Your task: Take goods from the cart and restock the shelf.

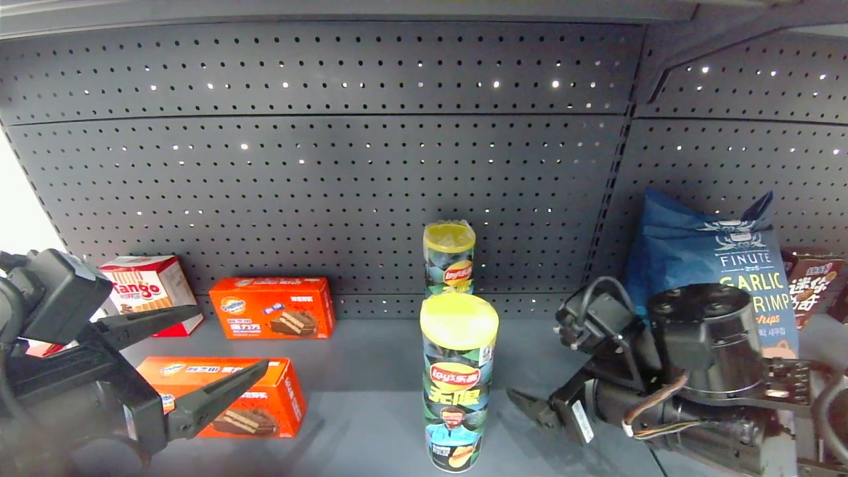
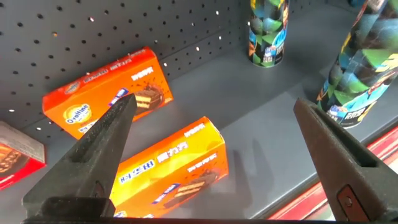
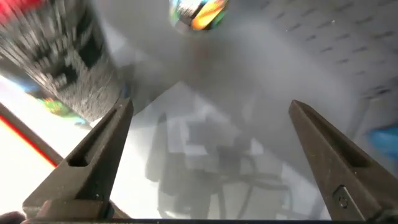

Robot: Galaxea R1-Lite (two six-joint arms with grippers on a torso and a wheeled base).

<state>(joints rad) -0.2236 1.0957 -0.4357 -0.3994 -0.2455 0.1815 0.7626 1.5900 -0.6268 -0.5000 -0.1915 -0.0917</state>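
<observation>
While the front chip can (image 1: 459, 381) stands on the shelf (image 1: 371, 371) ahead of the rear chip can (image 1: 449, 258), left gripper (image 2: 212, 102) and right gripper (image 3: 210, 104) hold fingers spread and empty, so further restocking likely remains.

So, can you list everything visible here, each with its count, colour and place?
tall cylindrical chip cans: two, yellow-lidded, middle, one behind another
flat cardboard boxes: two, orange, left of cans
small cardboard boxes: two, red-white, far left
plastic snack bag: one, blue, right
small cardboard carton: one, brown, far right
perforated metal shelf: one, dark grey, holding everything
left end effector: one, black, open, over front orange box
right end effector: one, black, open, right of front can
</observation>
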